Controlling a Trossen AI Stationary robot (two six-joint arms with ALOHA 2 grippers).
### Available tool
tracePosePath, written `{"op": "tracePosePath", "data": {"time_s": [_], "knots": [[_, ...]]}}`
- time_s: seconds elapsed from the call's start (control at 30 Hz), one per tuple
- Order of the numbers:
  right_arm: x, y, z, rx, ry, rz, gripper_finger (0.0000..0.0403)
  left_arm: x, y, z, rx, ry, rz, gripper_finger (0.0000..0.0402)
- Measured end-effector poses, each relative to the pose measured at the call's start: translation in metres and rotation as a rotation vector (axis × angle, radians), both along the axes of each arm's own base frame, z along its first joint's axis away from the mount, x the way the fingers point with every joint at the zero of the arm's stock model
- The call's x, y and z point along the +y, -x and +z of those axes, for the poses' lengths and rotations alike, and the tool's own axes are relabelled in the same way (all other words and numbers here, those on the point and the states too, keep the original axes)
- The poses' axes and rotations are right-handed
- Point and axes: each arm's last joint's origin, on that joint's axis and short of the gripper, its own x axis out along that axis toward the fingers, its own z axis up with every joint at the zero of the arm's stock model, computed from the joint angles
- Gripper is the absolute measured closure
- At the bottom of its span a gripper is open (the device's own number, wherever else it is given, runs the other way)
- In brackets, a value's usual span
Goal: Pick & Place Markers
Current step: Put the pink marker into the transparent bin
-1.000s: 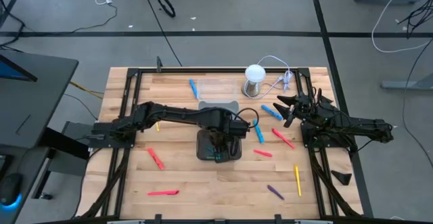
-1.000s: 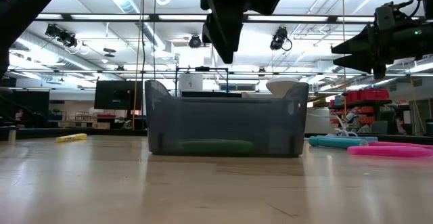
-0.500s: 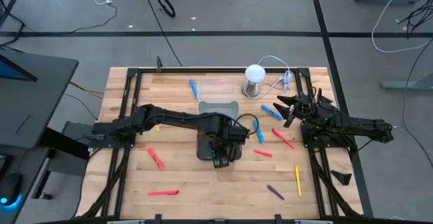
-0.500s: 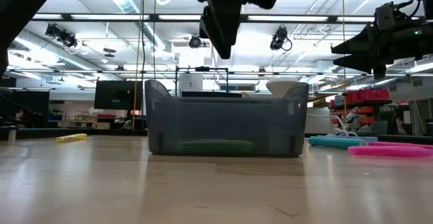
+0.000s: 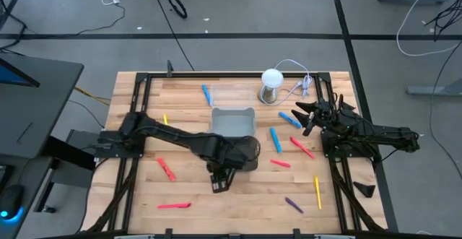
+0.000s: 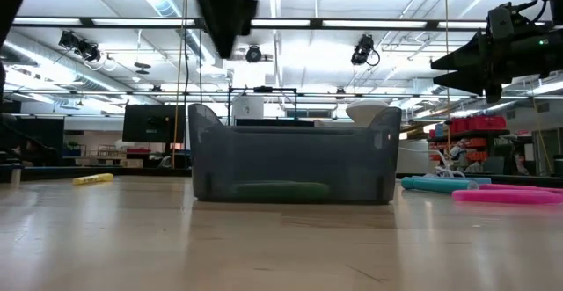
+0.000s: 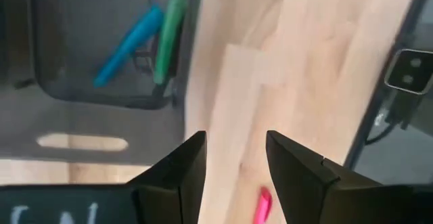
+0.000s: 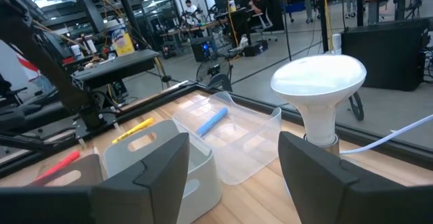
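The grey tray (image 5: 232, 121) stands mid-table; in the left wrist view it (image 7: 74, 95) holds a blue marker (image 7: 128, 45) and a green marker (image 7: 169, 31). My left gripper (image 5: 220, 181) hovers open above bare wood just off the tray's near edge, fingers (image 7: 233, 163) empty. Loose markers lie flat on the wood: blue (image 5: 275, 139), blue, blue (image 5: 290, 118), red (image 5: 302, 146), red (image 5: 280, 163), yellow (image 5: 317, 192), purple (image 5: 293, 204), red (image 5: 166, 169), red (image 5: 174, 206), yellow (image 5: 165, 118). My right gripper (image 5: 303, 116) waits open above the table's right side.
A clear tray (image 8: 237, 139) with one blue marker (image 5: 206, 94) just left of it sits beyond the grey tray. A white-domed metal cylinder (image 5: 271, 86) with a white cable stands at the far edge. Black rails frame the table's left, right and far sides. Bare wood lies between tray and near edge.
My left gripper has moved from above the grey tray's inside toward the table's near edge and a little to the left, and now stands over bare wood. The right arm has kept still. The markers have not moved.
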Motion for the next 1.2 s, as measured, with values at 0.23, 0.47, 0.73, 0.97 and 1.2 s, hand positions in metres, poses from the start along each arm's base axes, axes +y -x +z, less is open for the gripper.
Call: {"op": "tracePosePath", "data": {"time_s": [0.23, 0.47, 0.73, 0.97, 1.2], "knots": [[0.000, 0.000, 0.000, 0.000, 0.000, 0.000, 0.0172, -0.022, 0.036, -0.002, 0.011, 0.025, -0.010, 0.0241], [0.000, 0.000, 0.000, 0.000, 0.000, 0.000, 0.0172, -0.040, 0.071, -0.007, 0.027, 0.046, -0.041, 0.0241], [0.000, 0.000, 0.000, 0.000, 0.000, 0.000, 0.0172, -0.055, 0.105, -0.015, 0.061, 0.043, -0.060, 0.0241], [0.000, 0.000, 0.000, 0.000, 0.000, 0.000, 0.0172, -0.068, 0.129, -0.021, 0.078, 0.034, -0.071, 0.0241], [0.000, 0.000, 0.000, 0.000, 0.000, 0.000, 0.0172, -0.084, 0.147, -0.028, 0.081, 0.036, -0.116, 0.0241]]}}
